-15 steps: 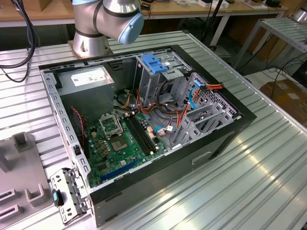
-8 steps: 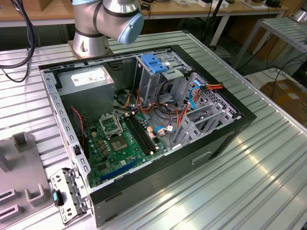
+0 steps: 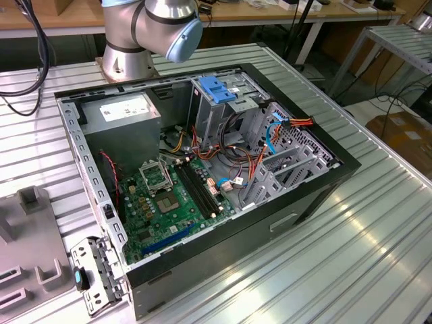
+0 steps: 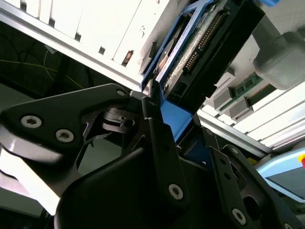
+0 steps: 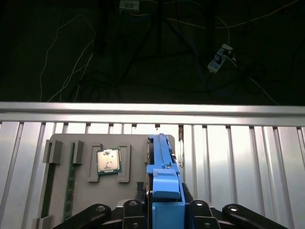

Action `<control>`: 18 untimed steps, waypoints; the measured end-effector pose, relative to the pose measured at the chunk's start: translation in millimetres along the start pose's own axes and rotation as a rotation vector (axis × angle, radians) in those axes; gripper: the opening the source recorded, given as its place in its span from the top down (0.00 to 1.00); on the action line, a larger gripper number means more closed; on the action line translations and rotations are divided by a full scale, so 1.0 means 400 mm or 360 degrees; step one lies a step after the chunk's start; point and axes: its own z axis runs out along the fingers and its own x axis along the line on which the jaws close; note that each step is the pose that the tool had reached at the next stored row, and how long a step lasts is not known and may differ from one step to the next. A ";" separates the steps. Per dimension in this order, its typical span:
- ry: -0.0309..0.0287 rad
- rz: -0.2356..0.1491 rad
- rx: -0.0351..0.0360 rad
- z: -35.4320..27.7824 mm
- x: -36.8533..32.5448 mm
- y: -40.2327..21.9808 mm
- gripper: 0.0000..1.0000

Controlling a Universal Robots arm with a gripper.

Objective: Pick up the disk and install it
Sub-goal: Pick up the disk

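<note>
The ribbed metal tabletop (image 3: 378, 236) carries an open computer case (image 3: 223, 270); its power supply's white label (image 3: 125, 109) is too small to read. In the first wrist view, the disk (image 5: 161, 157) stands edge-on at a gray tray (image 5: 109, 193) bearing a processor chip (image 5: 108, 160), the pincer (image 5: 164, 205) clamped on it.

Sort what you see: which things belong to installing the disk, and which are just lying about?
Job in hand: disk, gripped in the partly open jaws; open computer case.
Lying about: processor chip; memory stick; metal bracket.
</note>
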 end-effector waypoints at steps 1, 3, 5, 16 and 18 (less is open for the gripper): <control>0.00000 0.0000 0.0000 -0.009 0.001 0.003 0.63; 0.00000 0.0000 0.0000 -0.022 0.001 0.007 0.63; 0.00000 0.0000 0.0000 -0.039 0.002 0.013 0.63; 0.00001 0.0000 -0.0001 -0.123 0.006 0.039 0.63; -0.00003 0.0000 0.0000 -0.125 0.006 0.040 0.63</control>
